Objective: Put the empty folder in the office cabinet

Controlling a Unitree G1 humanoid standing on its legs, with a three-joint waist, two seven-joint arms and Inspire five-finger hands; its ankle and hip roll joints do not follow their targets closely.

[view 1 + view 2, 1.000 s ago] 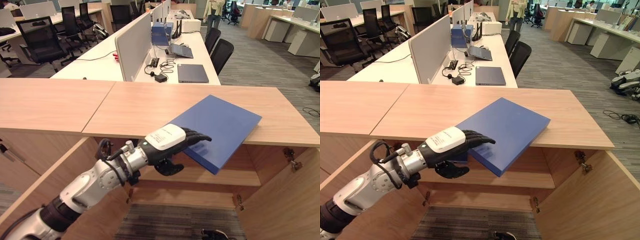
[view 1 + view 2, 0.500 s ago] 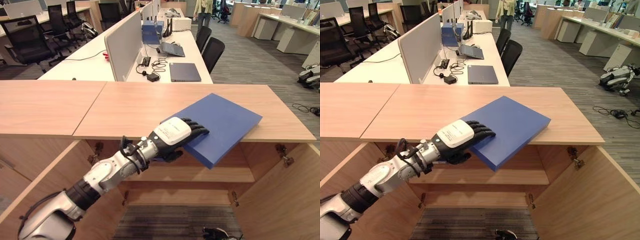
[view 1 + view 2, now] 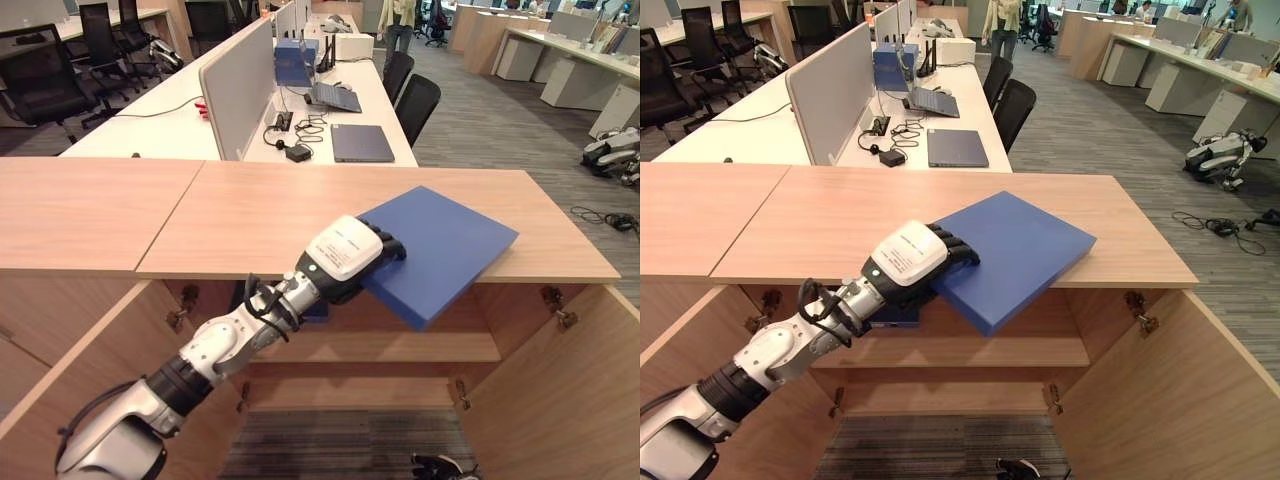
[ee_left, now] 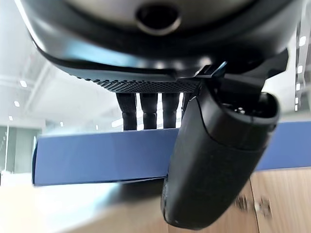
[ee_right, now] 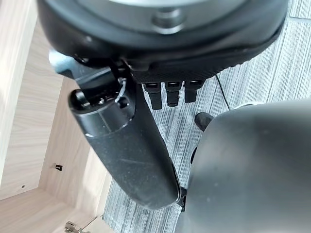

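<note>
Gripping the blue folder at the cabinet top

Clamping the near edge of the blue folder [image 3: 440, 250] — fingers over its upper face, thumb underneath — the left hand [image 3: 350, 258] is holding it. The folder is lying partly on the wooden top of the office cabinet [image 3: 250, 215], its near corner jutting out above the open compartment and inner shelf [image 3: 400, 348]. The right hand [image 5: 167, 94] is hanging over the carpet — fingers relaxed, holding nothing.

Open-plan office: white desks [image 3: 180, 120], black chairs [image 3: 420, 100], grey carpet [image 3: 500, 130].
</note>
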